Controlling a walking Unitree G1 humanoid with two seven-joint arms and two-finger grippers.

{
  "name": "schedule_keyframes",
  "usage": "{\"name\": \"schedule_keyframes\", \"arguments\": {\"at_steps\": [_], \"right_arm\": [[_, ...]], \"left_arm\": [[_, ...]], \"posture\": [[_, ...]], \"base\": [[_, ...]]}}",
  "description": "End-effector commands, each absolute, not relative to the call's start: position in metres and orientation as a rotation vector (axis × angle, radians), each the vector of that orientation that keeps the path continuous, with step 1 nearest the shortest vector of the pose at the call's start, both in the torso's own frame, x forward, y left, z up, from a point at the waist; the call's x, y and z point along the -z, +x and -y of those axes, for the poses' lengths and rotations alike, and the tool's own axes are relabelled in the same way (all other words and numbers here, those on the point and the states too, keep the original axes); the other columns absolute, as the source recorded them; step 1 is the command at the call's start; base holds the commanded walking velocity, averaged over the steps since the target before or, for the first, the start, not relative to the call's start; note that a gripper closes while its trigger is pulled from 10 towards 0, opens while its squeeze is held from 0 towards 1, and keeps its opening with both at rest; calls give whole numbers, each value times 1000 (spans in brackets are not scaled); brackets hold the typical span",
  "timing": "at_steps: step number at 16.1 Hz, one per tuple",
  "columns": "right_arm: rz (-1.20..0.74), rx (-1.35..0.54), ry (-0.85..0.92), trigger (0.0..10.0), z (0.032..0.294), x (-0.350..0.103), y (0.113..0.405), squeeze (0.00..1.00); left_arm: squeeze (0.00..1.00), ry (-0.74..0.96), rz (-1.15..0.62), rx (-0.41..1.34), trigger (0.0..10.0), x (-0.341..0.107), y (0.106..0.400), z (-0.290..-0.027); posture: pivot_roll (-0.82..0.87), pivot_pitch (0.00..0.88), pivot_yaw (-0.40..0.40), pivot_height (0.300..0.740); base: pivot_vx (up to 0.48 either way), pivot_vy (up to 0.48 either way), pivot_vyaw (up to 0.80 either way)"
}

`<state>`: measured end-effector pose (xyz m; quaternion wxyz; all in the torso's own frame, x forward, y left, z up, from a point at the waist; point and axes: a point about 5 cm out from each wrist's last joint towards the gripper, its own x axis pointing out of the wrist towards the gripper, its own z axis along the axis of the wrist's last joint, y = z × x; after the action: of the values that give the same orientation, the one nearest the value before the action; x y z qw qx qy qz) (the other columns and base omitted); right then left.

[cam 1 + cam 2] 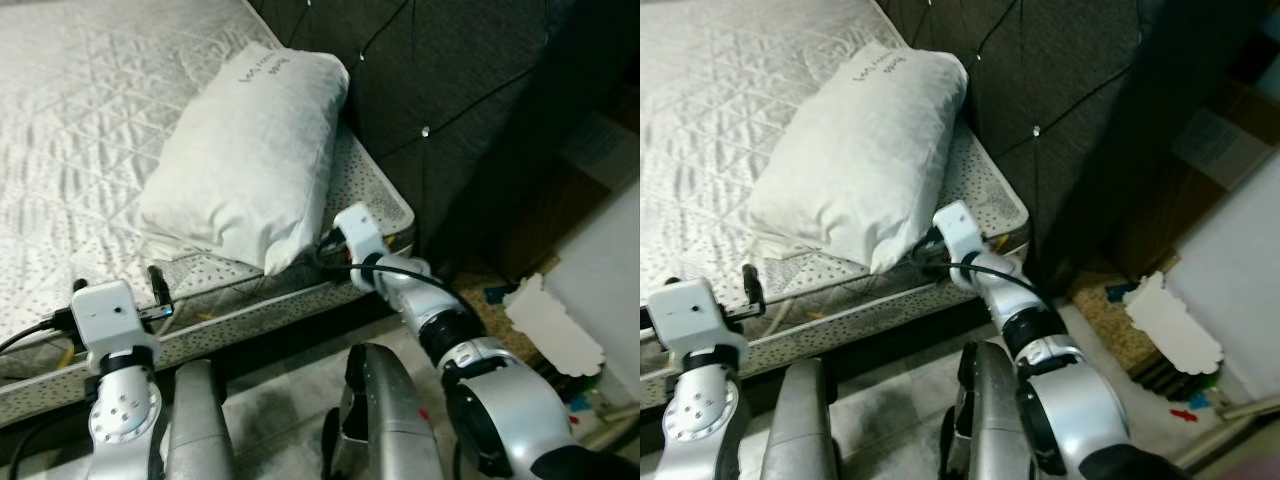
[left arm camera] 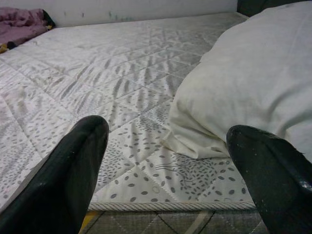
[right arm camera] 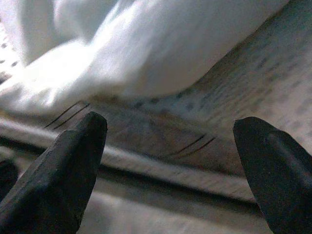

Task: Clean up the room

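A white pillow [image 1: 245, 160] is seen lying on the bare quilted mattress [image 1: 80, 120], near its corner and close to the dark tufted headboard [image 1: 440, 90]. The pillow is plump and oblong, its cover creased and slightly grey, with a few small lines of dark handwriting near its upper end; its lower corner reaches the edge of the mattress. The mattress is stitched in diamond shapes and printed with small grey flecks, and a corded piping runs along its border. The right gripper [image 3: 168, 146] is held at the mattress edge just beside the pillow's lower corner, its two black fingers [image 3: 58, 165] spread wide apart with nothing between them; the pillow's blurred white fabric is seen close ahead of them. The left gripper [image 2: 180, 165] is held low at the mattress edge further along, also spread wide and empty, pointing across the bed with the pillow's end before its far finger. A heap of pink cloth [image 2: 22, 24] is seen at the far side of the bed. White paper [image 1: 555, 325] and small items lie on the floor beside the headboard.
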<state>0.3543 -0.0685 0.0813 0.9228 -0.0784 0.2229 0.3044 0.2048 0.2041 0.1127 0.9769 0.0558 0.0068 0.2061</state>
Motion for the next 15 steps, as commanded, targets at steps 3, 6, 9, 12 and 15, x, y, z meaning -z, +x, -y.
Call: {"name": "schedule_keyframes", "arguments": {"at_steps": [3,6,9,12,15], "right_arm": [[-468,-655,-82,10000,56,-94,361,0],[-451,-700,-38,10000,43,-107,365,0],[-431,-754,24,10000,31,-125,370,0],[-326,-671,150,10000,18,-150,380,0],[-307,-671,178,0,4,-157,379,0]], "left_arm": [[0,119,-26,-433,10000,-116,195,-208],[0,126,-39,-438,10000,-119,188,-209],[0,132,-53,-436,10000,-119,184,-211],[0,141,-57,-437,10000,-122,181,-211],[0,150,-62,-450,10000,-124,175,-214]], "posture": [[119,168,-93,557],[143,187,-89,557],[155,190,-82,557],[177,199,-81,557],[204,207,-84,557]], "base": [[0,0,0],[0,0,0],[0,0,0],[0,0,0],[0,0,0]]}}
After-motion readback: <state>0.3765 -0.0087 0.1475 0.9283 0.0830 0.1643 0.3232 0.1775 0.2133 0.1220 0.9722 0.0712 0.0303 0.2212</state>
